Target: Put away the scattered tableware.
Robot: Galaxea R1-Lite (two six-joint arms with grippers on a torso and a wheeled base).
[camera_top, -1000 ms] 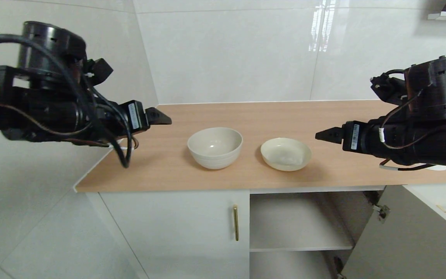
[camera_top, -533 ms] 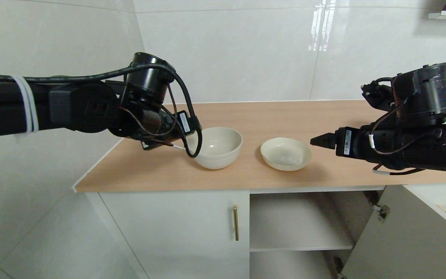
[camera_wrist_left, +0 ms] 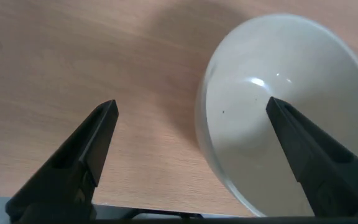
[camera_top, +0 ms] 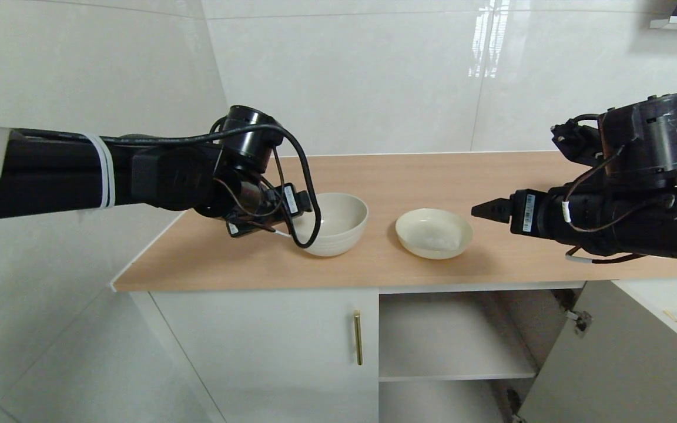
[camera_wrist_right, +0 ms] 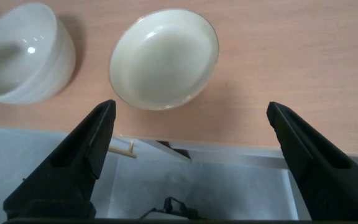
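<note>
A deep white bowl and a shallow cream bowl stand side by side on the wooden counter. My left gripper is at the deep bowl's left rim. In the left wrist view that gripper is open and straddles the rim of the deep bowl, one finger over the inside and one over the counter. My right gripper hovers just right of the shallow bowl. It is open, with the shallow bowl ahead of its fingers and the deep bowl beyond.
Below the counter, a cabinet door hangs open at the right and shows bare shelves. The left door with a gold handle is closed. Tiled walls stand behind and to the left. The counter's left corner is near.
My left arm has swung right and down from the counter's left end, and its gripper is now at the deep bowl's rim. The right gripper has shifted slightly left.
</note>
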